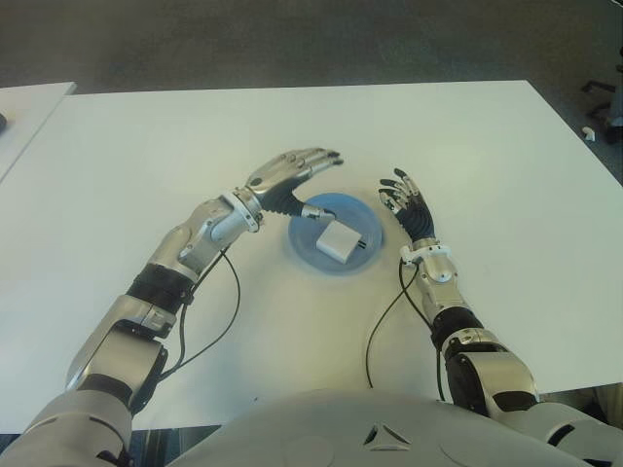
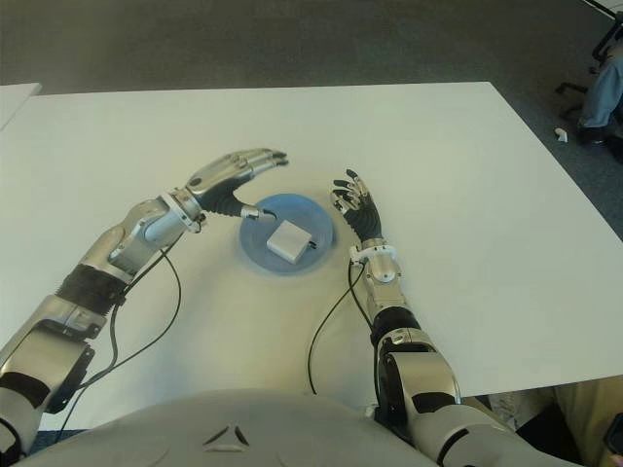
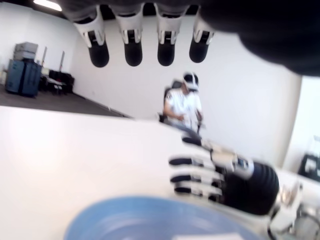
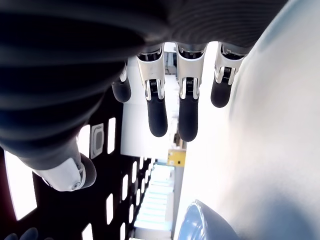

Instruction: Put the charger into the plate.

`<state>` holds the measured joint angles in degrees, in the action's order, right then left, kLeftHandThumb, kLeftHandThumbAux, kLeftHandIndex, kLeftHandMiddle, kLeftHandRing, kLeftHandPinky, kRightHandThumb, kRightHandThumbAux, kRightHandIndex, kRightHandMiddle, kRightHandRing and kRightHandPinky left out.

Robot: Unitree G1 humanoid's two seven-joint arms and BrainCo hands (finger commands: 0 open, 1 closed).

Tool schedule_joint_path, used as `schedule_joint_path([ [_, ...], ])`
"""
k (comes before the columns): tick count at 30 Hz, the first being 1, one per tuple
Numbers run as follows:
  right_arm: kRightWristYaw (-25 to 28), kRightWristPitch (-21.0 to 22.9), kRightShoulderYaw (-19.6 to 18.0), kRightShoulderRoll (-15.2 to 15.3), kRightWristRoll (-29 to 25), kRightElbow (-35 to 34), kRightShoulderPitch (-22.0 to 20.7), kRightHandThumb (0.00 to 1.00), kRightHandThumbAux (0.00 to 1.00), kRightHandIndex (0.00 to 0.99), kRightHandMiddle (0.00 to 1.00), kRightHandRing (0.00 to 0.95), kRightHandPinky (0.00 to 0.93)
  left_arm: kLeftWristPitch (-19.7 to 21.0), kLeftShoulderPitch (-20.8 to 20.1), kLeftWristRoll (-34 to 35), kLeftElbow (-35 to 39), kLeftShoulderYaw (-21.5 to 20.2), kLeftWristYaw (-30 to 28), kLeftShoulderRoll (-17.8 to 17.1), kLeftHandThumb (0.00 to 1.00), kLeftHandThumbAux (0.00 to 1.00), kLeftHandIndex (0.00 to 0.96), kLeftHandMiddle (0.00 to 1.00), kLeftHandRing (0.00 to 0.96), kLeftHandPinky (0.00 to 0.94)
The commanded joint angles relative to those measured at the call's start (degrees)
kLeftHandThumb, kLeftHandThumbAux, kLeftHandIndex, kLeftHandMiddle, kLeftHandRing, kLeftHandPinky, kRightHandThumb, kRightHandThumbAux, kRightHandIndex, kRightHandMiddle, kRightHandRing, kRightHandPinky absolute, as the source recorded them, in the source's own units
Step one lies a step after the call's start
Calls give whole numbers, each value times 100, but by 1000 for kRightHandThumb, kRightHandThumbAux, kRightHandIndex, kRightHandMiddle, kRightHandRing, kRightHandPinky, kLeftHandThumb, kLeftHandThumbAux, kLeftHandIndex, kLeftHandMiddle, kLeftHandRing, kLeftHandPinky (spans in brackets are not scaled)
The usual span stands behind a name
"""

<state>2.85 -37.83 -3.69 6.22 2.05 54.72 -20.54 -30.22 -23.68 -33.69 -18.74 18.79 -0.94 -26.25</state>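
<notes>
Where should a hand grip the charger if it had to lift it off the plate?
Across the two long flat sides of the charger, coming from above: it lies flat in the plate, whose rim blocks a low sideways approach.

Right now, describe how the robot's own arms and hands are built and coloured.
Both arms are silver-grey metal shells with black joint bands, and a thin black cable loops from each forearm. The left hand has silver-backed fingers with dark tips; the right hand is mostly black with pale knuckle segments above a white wrist cuff.
</notes>
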Motion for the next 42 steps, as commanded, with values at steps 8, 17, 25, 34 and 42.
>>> schedule_joint_path([
  [8, 74, 91, -33, -22, -68, 210, -7, 41, 585, 0, 254, 253, 136, -519, -61, 3033, -2183, -1347, -733, 1053, 196, 490, 43, 50, 23, 29],
  [17, 72, 81, -63, -12, -88, 256, -11, 40, 615, 0, 193, 189, 72, -674, -249, 3978, -3326, -2128, -841, 1776, 142, 603, 11, 24, 6, 1],
  [25, 210, 137, -125, 9, -206, 231, 10, 53, 655, 0, 86, 87, 33, -890, -216, 3969, -3840, -2346, -924, 1862, 28, 578, 0, 0, 0, 0],
  [34, 194, 185, -190, 14, -254, 136, 65, 72, 690, 0, 26, 31, 13, -1027, -115, 3702, -4117, -2259, -1084, 1696, 0, 503, 0, 0, 0, 0],
  [42, 208, 276, -211, 19, -289, 42, 96, 80, 691, 0, 5, 10, 1, -1202, 118, 3292, -4296, -2079, -875, 1740, 0, 457, 0, 0, 0, 0],
])
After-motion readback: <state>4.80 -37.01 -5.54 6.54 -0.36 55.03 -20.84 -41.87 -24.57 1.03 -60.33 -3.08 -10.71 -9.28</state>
